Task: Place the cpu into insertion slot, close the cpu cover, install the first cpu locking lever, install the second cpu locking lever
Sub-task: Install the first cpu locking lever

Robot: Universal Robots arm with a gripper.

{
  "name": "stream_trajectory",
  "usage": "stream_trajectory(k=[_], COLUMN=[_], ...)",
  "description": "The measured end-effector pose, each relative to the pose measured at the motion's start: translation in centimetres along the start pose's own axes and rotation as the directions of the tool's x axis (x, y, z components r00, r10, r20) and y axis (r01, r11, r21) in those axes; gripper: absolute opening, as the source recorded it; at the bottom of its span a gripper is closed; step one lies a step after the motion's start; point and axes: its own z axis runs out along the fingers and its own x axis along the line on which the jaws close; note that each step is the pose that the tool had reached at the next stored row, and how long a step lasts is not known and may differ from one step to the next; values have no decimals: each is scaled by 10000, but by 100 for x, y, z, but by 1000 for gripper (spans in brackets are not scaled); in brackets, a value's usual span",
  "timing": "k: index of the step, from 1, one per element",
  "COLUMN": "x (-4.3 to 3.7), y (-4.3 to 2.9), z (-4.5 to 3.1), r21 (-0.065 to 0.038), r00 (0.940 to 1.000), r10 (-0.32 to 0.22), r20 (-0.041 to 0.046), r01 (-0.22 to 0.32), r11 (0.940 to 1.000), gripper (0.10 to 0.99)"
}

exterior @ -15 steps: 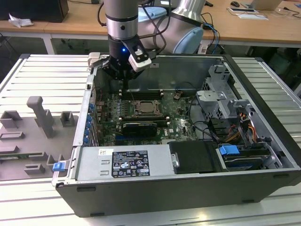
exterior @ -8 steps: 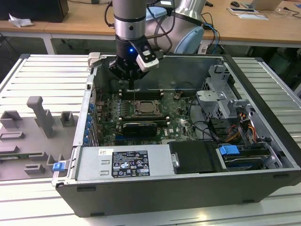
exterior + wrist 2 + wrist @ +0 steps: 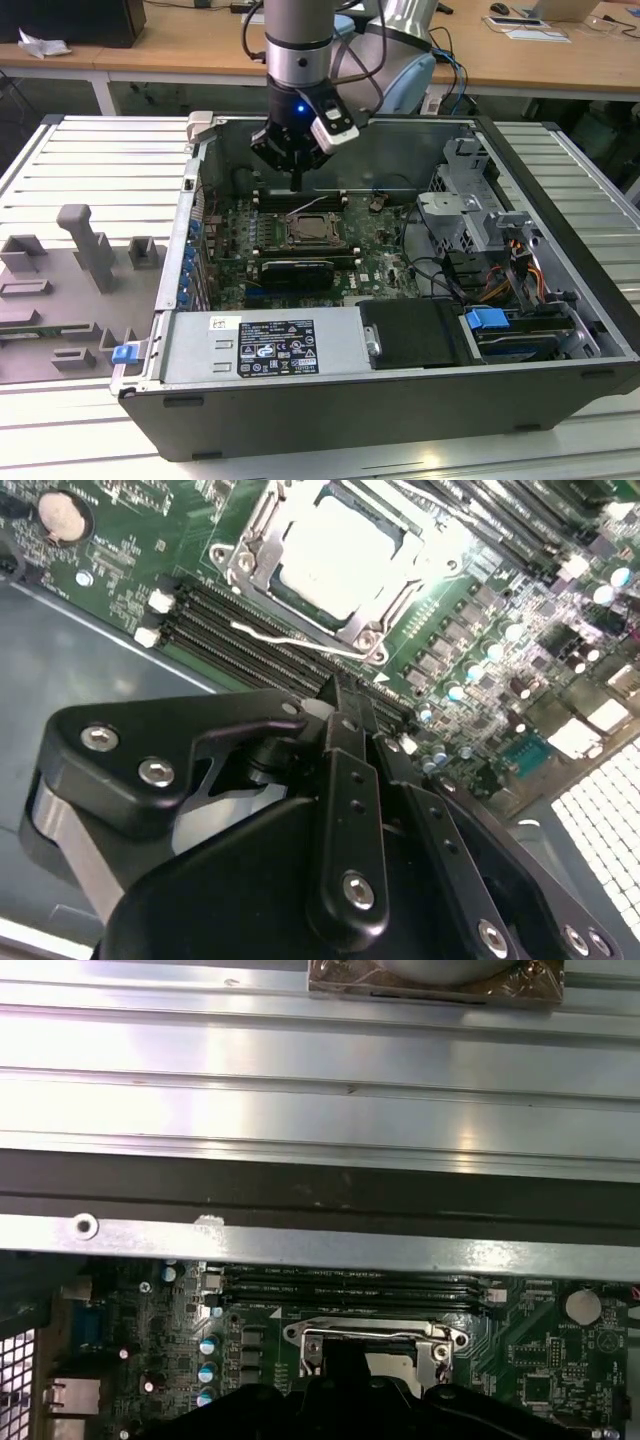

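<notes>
Black jaws, pinched together and empty, hang over long black memory slots (image 3: pixel 250 630); the silvery framed cpu cover (image 3: pixel 250 555) (flat over the pale square cpu (image 3: pixel 340 555)) lies just beyond.

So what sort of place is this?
Likely a robotics lab or test bench: an open computer case lies on a ribbed metal table beneath the arm's gripper, with wooden desks behind.
</notes>
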Motion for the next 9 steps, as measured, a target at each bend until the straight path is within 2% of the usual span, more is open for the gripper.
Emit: stream_trajectory(k=[1, 3, 6, 9], x=[0, 0, -13, -62], y=[0, -2, -4, -9], z=[2, 7, 42, 92], r21=[-118, -269, -273, -265], r00=[10000, 10000, 10000, 10000], r10=[2, 5, 4, 1], r20=[7, 13, 13, 13], r01=[-2, -4, -4, 0], r11=[9999, 9996, 9996, 9996], gripper=[106, 106, 106, 106])
